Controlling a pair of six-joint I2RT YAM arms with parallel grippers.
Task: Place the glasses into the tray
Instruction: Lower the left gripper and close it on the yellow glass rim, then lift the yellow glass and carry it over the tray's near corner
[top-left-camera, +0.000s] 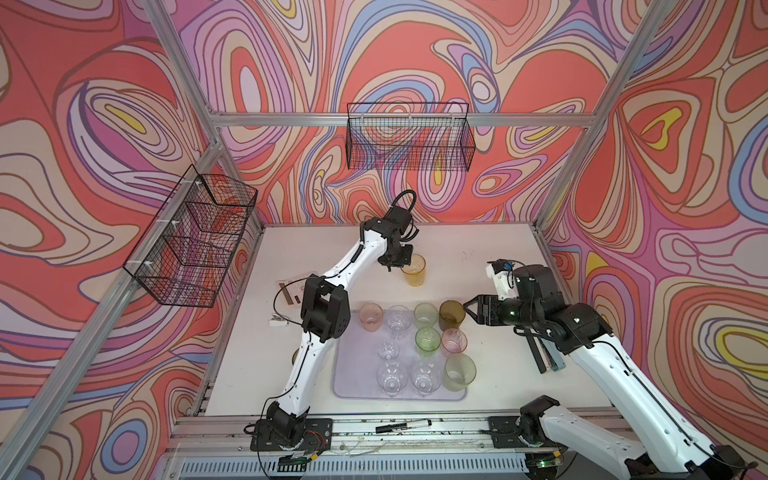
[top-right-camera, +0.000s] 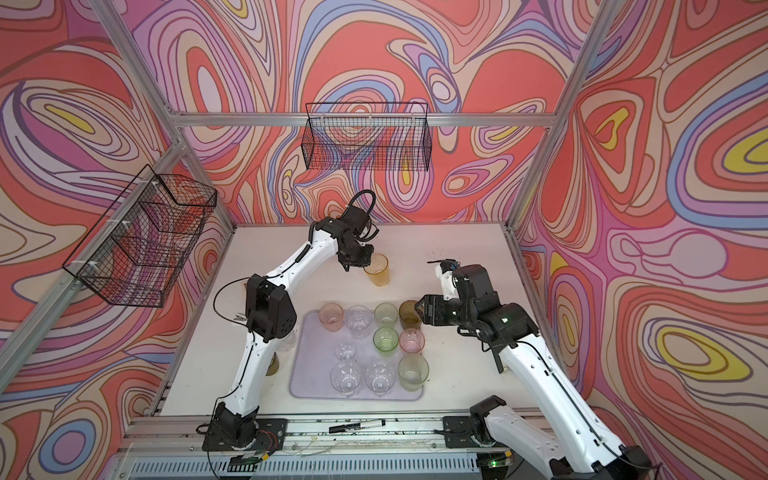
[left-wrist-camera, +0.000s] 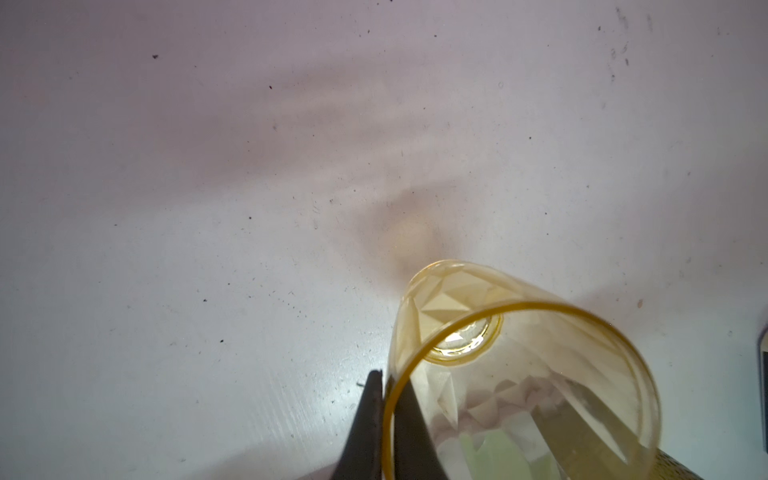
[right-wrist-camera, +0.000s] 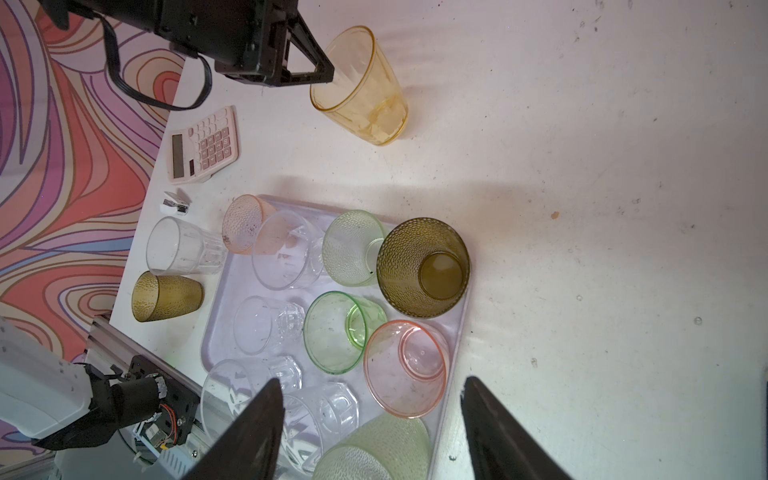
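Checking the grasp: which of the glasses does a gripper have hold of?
The amber-yellow faceted tumbler, alone beyond the tray's far edge. The left gripper is shut on its rim, one finger inside; no other glass is gripped.

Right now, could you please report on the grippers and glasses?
Left gripper shut on amber glass rim, beyond tray. Right gripper open, empty. Clear glass, olive glass left of tray. Way to tray clear.

I get both top views from high at the front, looking steeply down on the table (top-left-camera: 478, 249), nearly alike. My left wrist view sits close over the amber glass (left-wrist-camera: 519, 374). My right wrist view, farther off, shares that glass, and shares the tray (right-wrist-camera: 218, 316) with the top views.
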